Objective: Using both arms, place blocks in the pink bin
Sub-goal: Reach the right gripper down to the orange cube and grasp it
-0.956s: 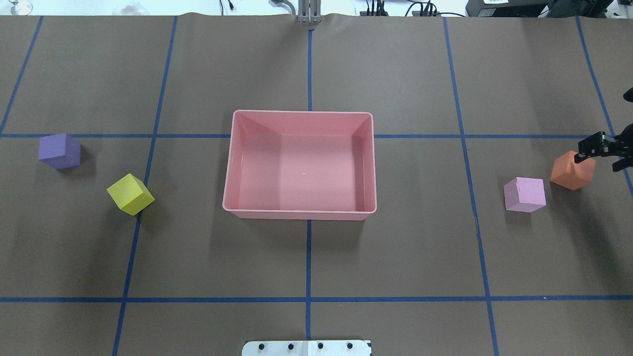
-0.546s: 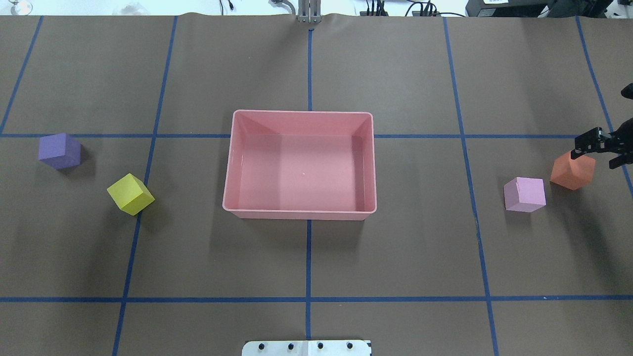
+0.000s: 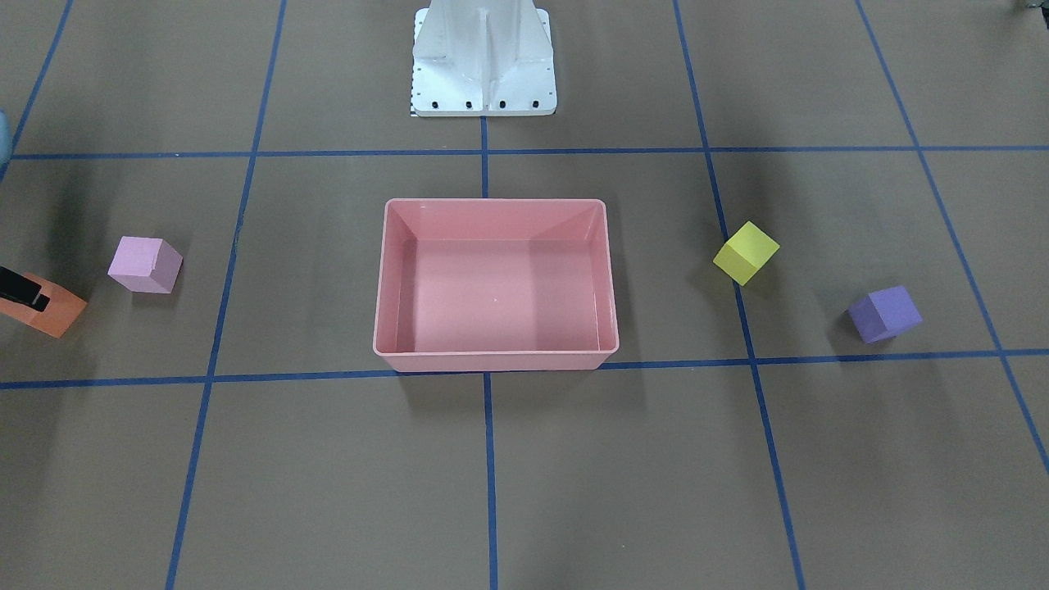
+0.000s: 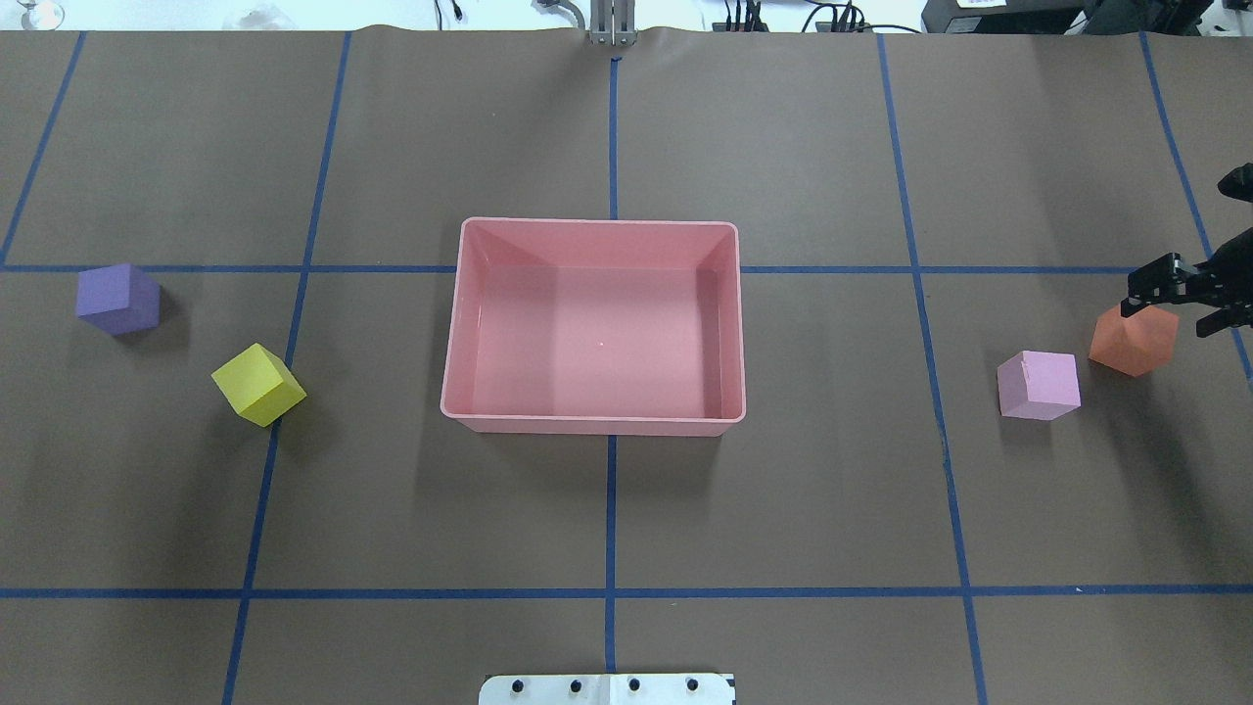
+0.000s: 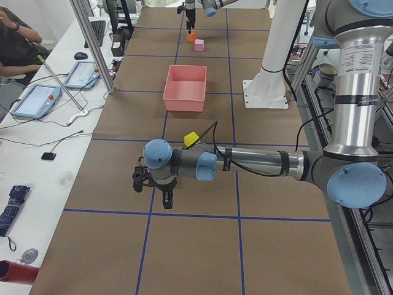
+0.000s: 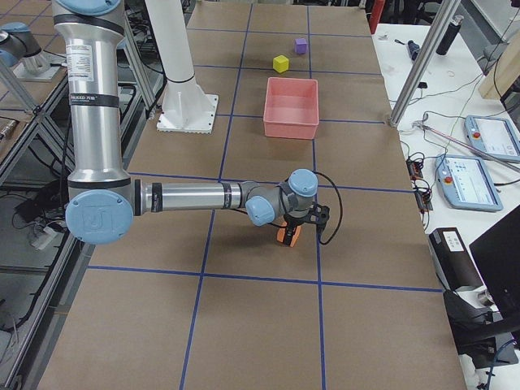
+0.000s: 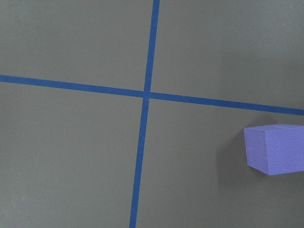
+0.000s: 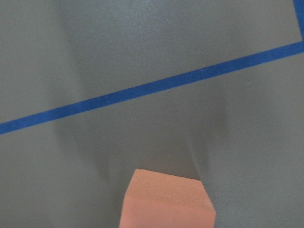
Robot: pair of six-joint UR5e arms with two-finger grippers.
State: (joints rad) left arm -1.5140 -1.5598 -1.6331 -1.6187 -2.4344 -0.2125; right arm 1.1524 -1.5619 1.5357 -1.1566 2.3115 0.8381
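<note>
The pink bin (image 4: 597, 224) sits mid-table with nothing in it. Left of it lie the purple block (image 4: 117, 299) and the yellow block (image 4: 258, 384); right of it are the light pink block (image 4: 1040, 385) and the orange block (image 4: 1131, 345). My right gripper (image 4: 1180, 302) hangs open just over the orange block's far top edge, fingers apart. The right wrist view shows the orange block (image 8: 166, 202) at its bottom edge. My left gripper (image 5: 152, 190) shows only in the exterior left view, and it is open. The purple block (image 7: 278, 149) sits at the left wrist view's right edge.
The white pedestal base (image 3: 483, 65) stands behind the bin on the robot's side. Blue tape lines grid the brown table cover. A side bench with tablets (image 5: 37, 98) and a seated person (image 5: 15, 37) runs along the far table edge.
My right gripper has shifted slightly to the left in the overhead view, staying over the orange block. No block has moved.
</note>
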